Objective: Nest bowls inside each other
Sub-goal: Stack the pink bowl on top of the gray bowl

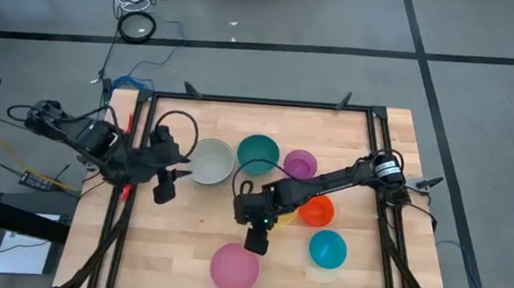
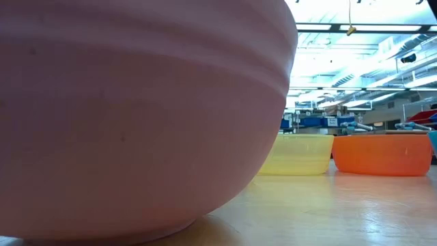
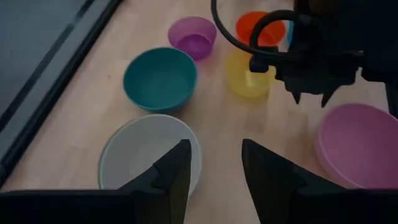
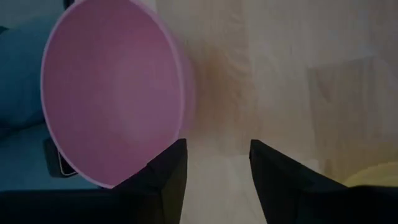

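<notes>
Several bowls stand upright on the wooden table: white-grey (image 1: 211, 160), teal (image 1: 258, 153), purple (image 1: 300, 164), orange (image 1: 316, 210), light blue (image 1: 327, 248) and pink (image 1: 234, 267). The yellow bowl (image 3: 249, 74) lies partly under my right arm. My right gripper (image 1: 256, 240) is open, pointing steeply down just beyond the pink bowl's (image 4: 115, 87) far rim, with bare table between its fingers. My left gripper (image 1: 165, 187) is open near the table's left side, beside the white-grey bowl (image 3: 149, 152), and holds nothing.
The black frame rails (image 1: 135, 152) run along the table's left, far and right sides. In the low view the pink bowl (image 2: 136, 116) fills most of the picture, with the yellow (image 2: 297, 154) and orange (image 2: 382, 154) bowls behind it. Bare wood shows at the near left (image 1: 173, 249).
</notes>
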Controlling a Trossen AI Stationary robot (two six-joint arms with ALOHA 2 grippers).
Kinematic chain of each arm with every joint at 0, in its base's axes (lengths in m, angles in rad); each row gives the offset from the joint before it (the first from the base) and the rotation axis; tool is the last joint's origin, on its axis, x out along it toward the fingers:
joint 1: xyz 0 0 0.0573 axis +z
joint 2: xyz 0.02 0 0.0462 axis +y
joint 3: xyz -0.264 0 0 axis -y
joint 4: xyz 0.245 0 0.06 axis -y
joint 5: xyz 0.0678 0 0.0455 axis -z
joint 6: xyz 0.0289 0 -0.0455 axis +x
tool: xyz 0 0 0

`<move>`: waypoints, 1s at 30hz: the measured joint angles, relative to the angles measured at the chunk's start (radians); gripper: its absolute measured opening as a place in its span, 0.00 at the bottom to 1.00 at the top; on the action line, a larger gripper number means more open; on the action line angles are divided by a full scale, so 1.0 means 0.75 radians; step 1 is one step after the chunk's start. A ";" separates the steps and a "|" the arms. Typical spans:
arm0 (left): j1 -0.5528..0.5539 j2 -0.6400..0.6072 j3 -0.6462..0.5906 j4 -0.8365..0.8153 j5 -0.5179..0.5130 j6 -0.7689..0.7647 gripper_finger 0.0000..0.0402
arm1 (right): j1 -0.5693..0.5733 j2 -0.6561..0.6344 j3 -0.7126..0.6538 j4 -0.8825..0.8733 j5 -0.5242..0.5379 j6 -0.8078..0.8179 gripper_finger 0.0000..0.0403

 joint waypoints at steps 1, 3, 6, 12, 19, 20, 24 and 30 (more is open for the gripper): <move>-0.012 0.000 -0.003 0.000 0.000 -0.012 0.38 | 0.001 0.000 -0.001 -0.001 -0.005 0.008 0.41; -0.031 0.000 -0.005 -0.001 -0.002 -0.024 0.38 | 0.002 0.000 -0.001 0.020 -0.037 0.025 0.41; -0.052 0.001 -0.005 0.001 -0.010 -0.027 0.38 | 0.013 0.015 -0.001 0.084 -0.064 0.059 0.41; -0.075 0.007 -0.005 0.005 -0.032 -0.029 0.38 | 0.047 0.039 -0.004 0.175 -0.068 0.128 0.41; -0.098 0.009 -0.005 0.032 -0.042 -0.038 0.38 | 0.084 0.097 -0.006 0.216 0.015 0.188 0.41; -0.106 0.010 -0.005 0.040 -0.042 -0.038 0.38 | 0.089 0.108 -0.005 0.221 0.031 0.192 0.41; -0.133 0.011 -0.005 0.103 -0.043 -0.027 0.38 | 0.098 0.156 -0.005 0.223 0.064 0.205 0.41; -0.171 0.012 -0.005 0.141 -0.052 -0.023 0.38 | 0.100 0.193 -0.007 0.257 0.116 0.196 0.32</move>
